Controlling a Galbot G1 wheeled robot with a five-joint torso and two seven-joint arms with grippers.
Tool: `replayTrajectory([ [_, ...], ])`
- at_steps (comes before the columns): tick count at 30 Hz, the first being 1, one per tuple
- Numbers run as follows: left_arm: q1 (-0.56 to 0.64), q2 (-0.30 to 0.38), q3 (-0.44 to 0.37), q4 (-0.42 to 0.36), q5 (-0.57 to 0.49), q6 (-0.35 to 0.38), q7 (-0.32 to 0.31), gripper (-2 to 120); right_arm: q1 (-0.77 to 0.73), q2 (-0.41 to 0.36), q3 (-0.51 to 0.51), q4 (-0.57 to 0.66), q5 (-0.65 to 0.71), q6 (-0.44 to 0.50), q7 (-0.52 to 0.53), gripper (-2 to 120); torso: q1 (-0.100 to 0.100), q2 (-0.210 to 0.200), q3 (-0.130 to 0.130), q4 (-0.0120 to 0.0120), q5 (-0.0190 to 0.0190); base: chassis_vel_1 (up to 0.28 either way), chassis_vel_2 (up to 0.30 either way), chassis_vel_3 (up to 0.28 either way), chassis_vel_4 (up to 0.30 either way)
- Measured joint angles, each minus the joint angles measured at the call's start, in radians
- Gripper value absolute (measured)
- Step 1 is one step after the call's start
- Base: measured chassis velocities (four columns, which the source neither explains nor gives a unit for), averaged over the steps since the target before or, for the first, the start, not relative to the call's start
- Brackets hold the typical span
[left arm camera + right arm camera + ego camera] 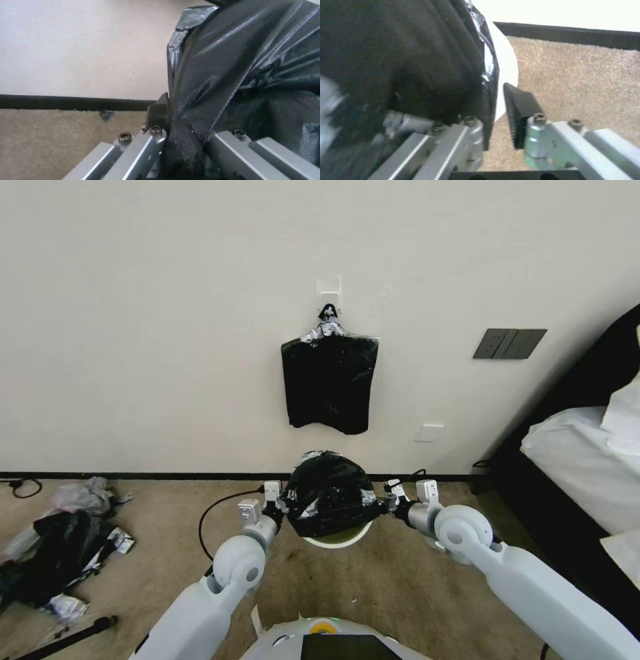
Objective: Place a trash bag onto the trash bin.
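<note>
Trash bag [328, 495] sits domed over trash bin [335, 541], stretched side-to-side btwn both claws: left gripper [181, 140] pinched on its left rim fold, right gripper [498, 117] jaws narrowly parted w/ right rim between, bin directly below.

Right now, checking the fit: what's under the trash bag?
The trash bin: its pale front rim shows below the trash bag. Its inside is mostly covered.
</note>
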Motion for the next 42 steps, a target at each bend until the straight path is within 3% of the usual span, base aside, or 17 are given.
replayTrajectory([
  [10,-0.008,0.015,-0.002,-0.003,-0.023,0.015,-0.008,1,-0.027,0.033,0.102,0.042,0.005,0.07,0.112,53,0.0,0.0,0.0,0.0002,0.0001,0.0,0.0,0.0,0.0],
  [15,-0.016,0.025,0.0,0.006,-0.029,0.019,-0.01,1,-0.087,0.008,0.197,0.108,-0.095,0.094,0.085,73,0.0,0.0,0.0,-0.0001,0.0,0.0,0.0,0.0,0.0],
  [16,-0.016,0.025,0.0,0.006,-0.029,0.019,-0.01,1,-0.087,0.008,0.197,0.108,-0.095,0.094,0.085,73,0.0,0.0,0.0,-0.0001,0.0,0.0,0.0,0.0,0.0],
  [19,-0.026,0.029,0.006,0.015,-0.032,0.025,-0.012,1,-0.153,-0.023,0.242,0.185,-0.227,0.129,0.04,88,0.0,0.0,0.0,0.0,0.0,0.0,0.0,0.0,0.0],
  [23,-0.031,0.038,0.014,0.017,-0.019,0.036,-0.01,1,-0.194,-0.038,0.249,0.284,-0.259,0.135,0.005,99,0.0,0.0,0.0,-0.0001,0.0,0.0,0.0,0.0,0.0],
  [27,-0.032,0.053,0.02,0.014,0.012,0.039,0.003,1,-0.196,-0.055,0.214,0.361,-0.223,0.107,-0.01,100,0.0,0.0,0.0,0.0001,0.0,0.0,0.0,0.0,0.0],
  [31,-0.028,0.078,0.03,-0.001,0.071,0.04,0.036,1,-0.146,-0.077,0.11,0.414,-0.149,0.046,-0.011,100,0.0,0.0,0.0,0.0001,-0.0001,0.0,0.0,0.0,0.0],
  [36,-0.012,0.099,0.034,-0.019,0.136,0.038,0.07,1,-0.077,-0.09,0.01,0.364,-0.118,0.023,-0.011,100,0.0,0.0,0.0,0.0002,0.0001,0.0,0.0,0.0,0.0],
  [42,0.005,0.108,0.034,-0.029,0.196,0.024,0.098,1,-0.055,-0.103,-0.021,0.329,-0.104,0.023,-0.011,99,0.0,0.0,0.0,0.0,0.0001,0.0,0.0,0.0,0.0],
])
